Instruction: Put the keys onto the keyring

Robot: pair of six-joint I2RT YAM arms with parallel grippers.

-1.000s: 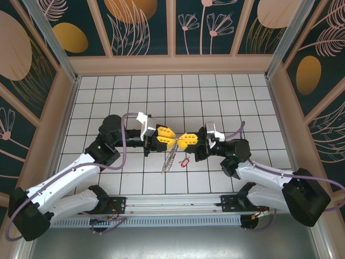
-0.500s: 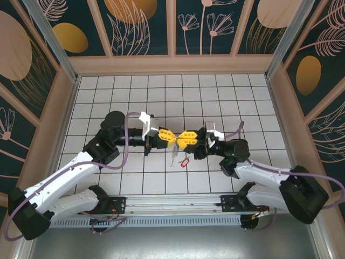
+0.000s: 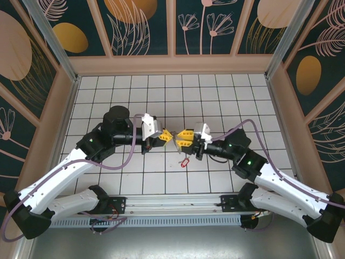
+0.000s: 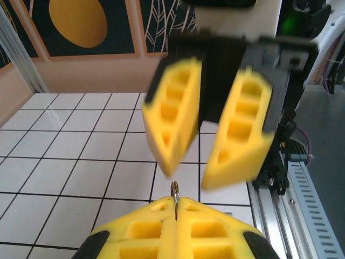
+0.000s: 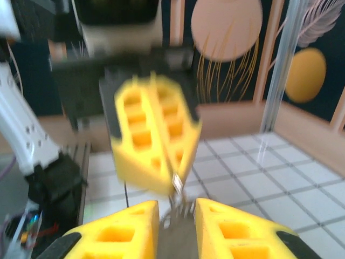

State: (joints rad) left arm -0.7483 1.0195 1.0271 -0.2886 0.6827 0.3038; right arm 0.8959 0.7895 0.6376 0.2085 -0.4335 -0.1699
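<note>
The walls [image 3: 140, 27], dark teal panels with tan leaves and orange discs in pale wooden frames, and the white, dark-gridded tiled table [image 3: 242, 97] look as they did a second ago. Both arms have changed. The left arm [image 3: 70, 172] has lifted its dark elbow toward the upper left of the centre, and the right arm [image 3: 280, 181] has stretched out from the lower right corner, its cable arching higher than before. A second ago the two yellow pairs of jaws met tip to tip at the middle of the frame. Now a small gap separates them. The left jaws are clenched on the keyring [image 4: 174, 190], whose thin metal edge sticks up from the seam between them. The right jaws are released, with their fingers [image 4: 171, 116] spread apart just in front of that edge. In the right wrist view, blurred keys hang under the left tips, down between the parted right fingers. From above, the dangling row that earlier slanted toward the lower left is hardly visible now. The red-tagged key [image 3: 184, 162] lies on the table where it lay before, just below the gap.
</note>
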